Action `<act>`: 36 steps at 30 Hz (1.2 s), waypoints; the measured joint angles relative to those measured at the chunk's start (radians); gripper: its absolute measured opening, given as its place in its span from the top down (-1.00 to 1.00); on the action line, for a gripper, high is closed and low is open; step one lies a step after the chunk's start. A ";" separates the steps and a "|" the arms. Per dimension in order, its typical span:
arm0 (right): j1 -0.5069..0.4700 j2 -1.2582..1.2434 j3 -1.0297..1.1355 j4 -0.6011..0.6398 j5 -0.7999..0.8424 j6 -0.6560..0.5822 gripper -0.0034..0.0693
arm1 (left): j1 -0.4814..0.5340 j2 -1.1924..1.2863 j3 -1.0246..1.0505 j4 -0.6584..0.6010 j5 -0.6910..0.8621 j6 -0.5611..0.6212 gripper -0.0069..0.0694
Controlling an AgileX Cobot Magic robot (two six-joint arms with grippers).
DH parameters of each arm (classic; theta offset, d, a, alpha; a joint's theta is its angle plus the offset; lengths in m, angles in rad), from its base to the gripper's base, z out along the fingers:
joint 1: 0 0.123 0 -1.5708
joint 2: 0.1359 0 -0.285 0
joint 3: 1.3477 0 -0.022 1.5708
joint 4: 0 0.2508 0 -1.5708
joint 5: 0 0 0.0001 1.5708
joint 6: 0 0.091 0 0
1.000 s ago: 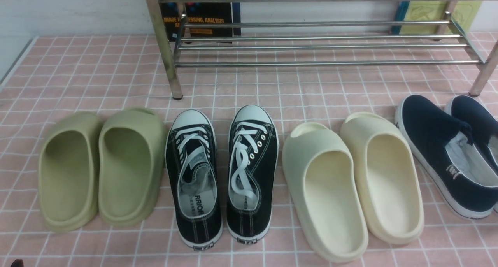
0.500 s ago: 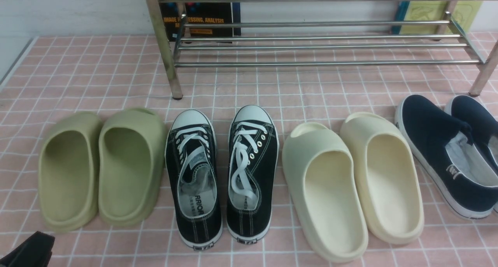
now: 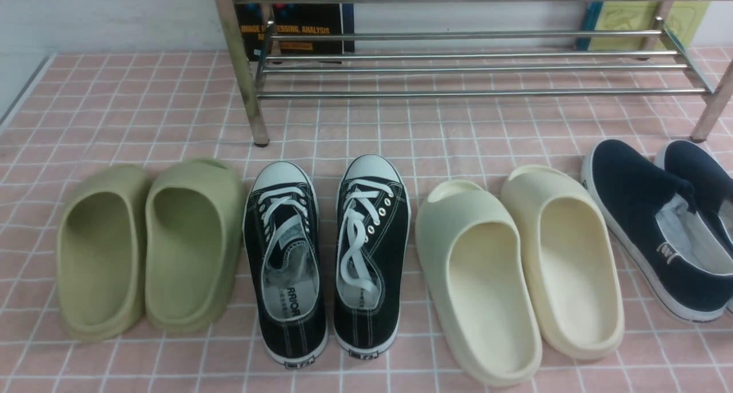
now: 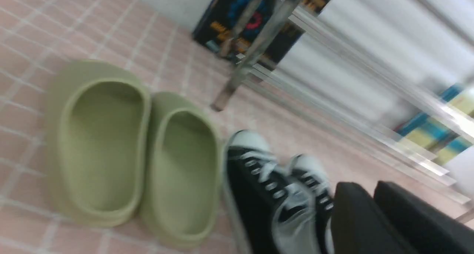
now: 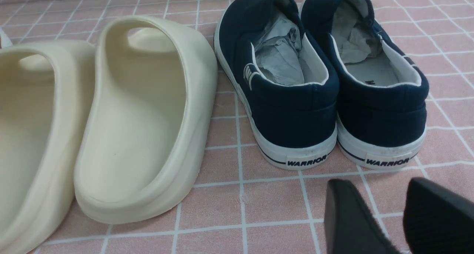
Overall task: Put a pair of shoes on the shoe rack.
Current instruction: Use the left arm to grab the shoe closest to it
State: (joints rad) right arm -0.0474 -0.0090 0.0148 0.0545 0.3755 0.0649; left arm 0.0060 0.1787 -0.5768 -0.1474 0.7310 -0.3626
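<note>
The pair of shoes, black sneakers with white laces, stands side by side mid-floor, the left shoe (image 3: 284,261) next to the right shoe (image 3: 371,250), toes toward the shoe rack (image 3: 458,69). The chrome rack stands behind them with nothing on its lower bars. Neither arm shows in the front view. In the blurred left wrist view my left gripper (image 4: 364,189) hovers near the sneakers (image 4: 259,180), its fingers nearly together and holding nothing. My right gripper (image 5: 374,187) is open over bare floor, behind the heels of the navy slip-ons (image 5: 314,80).
Green slides (image 3: 149,244) lie left of the sneakers, cream slides (image 3: 515,267) right of them, and navy slip-ons (image 3: 647,221) at the far right. Books (image 3: 298,20) lean against the wall behind the rack. The floor is pink checked cloth.
A black part of the left arm showed in the front view's lower left corner half a second ago and has dropped out of it. No shoe has moved.
</note>
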 joint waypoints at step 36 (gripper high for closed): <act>0.000 0.000 0.000 0.000 0.000 0.000 0.25 | -0.546 1.245 -0.324 0.343 -0.078 -0.328 -0.68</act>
State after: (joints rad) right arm -0.0474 -0.0090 0.0148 0.0545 0.3755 0.0649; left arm -0.5404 1.4236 -0.9007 0.1958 0.6526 -0.6903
